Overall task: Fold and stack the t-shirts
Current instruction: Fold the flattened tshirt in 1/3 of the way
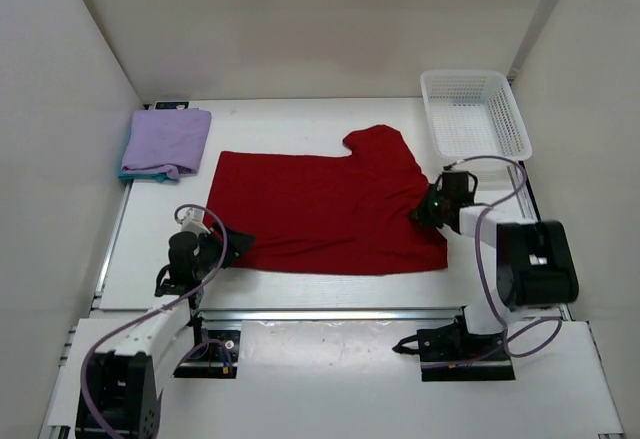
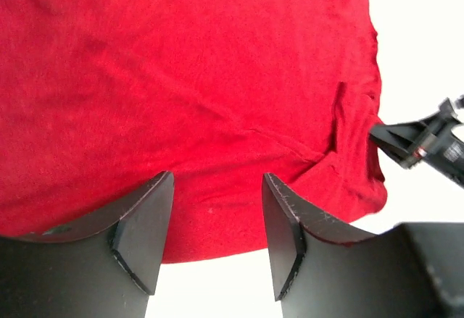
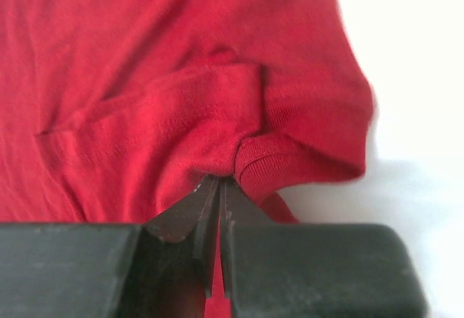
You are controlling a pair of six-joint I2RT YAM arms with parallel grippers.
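Between the two claws, the red t-shirt (image 1: 320, 209) lies flat on the table (image 1: 290, 289), long axis running claw to claw. The right claw (image 3: 217, 185) pinches a bunched fold at the edge nearest it; the left claw (image 2: 217, 180) gapes wide above the opposite edge, gripping nothing.

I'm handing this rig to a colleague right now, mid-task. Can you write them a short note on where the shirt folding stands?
Left gripper: open, jaws at the near-left hem of the red t-shirt, not gripping yet.
Right gripper: shut on a pinch of the red t-shirt's fabric at its right edge, by the sleeve.
Things: the red t-shirt lies spread out mid-table. The lavender t-shirt sits folded at the far left on the teal t-shirt, of which only an edge shows.
Done: those two appear folded and stacked.
Left: fold the red one and add it to the stack.
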